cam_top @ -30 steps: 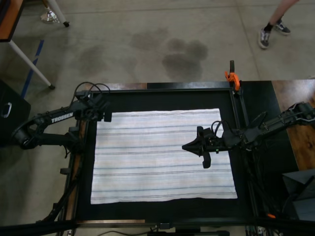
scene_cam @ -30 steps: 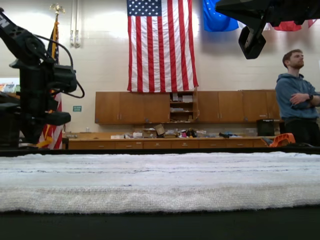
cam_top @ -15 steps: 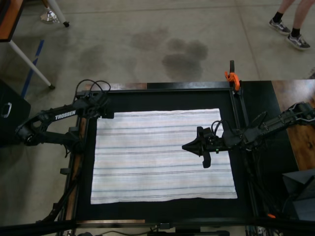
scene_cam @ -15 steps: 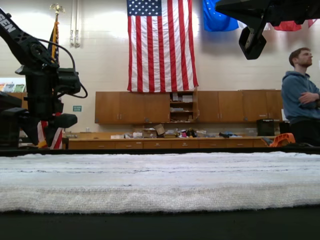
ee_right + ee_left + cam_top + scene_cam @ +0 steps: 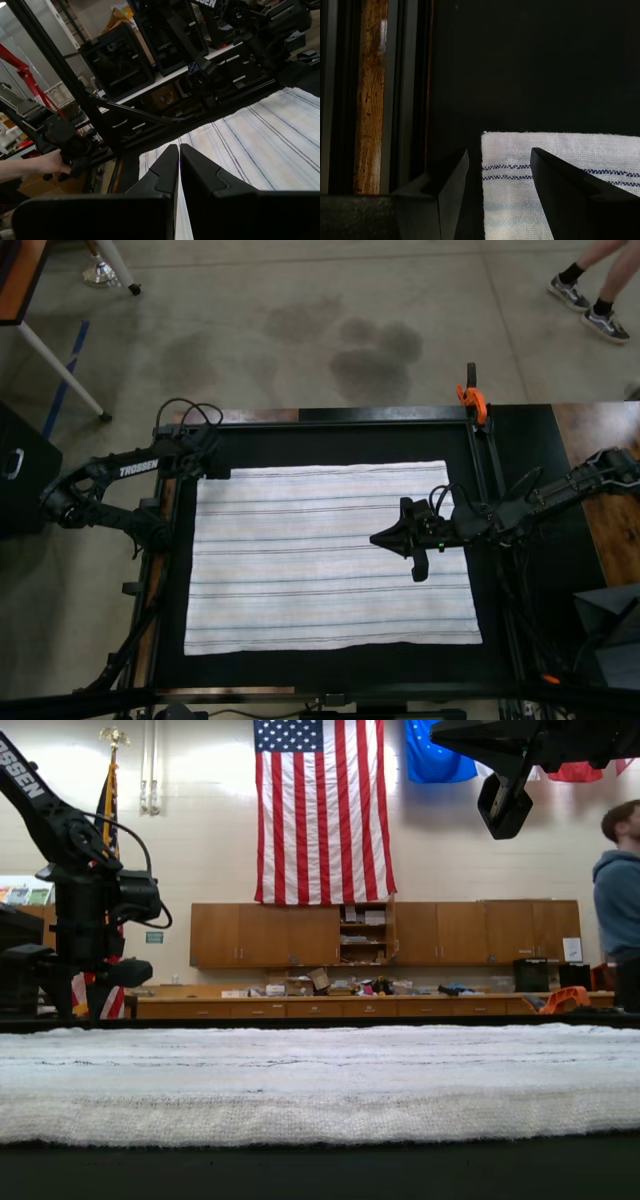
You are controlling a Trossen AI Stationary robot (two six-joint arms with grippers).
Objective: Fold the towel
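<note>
One flat towel [image 5: 330, 555], left fingers [image 5: 445, 185] apart over its corner.

Both arms are matte black, built of slim jointed links. The left arm [image 5: 110, 480] carries white block lettering along its link, and thin black cables loop in arcs over its wrist. The right arm [image 5: 560, 488] shows a small green mark near its wrist and a loose black cable curling above it. Each gripper has flat, wedge-shaped black fingers [image 5: 445, 195] with chamfered edges
</note>
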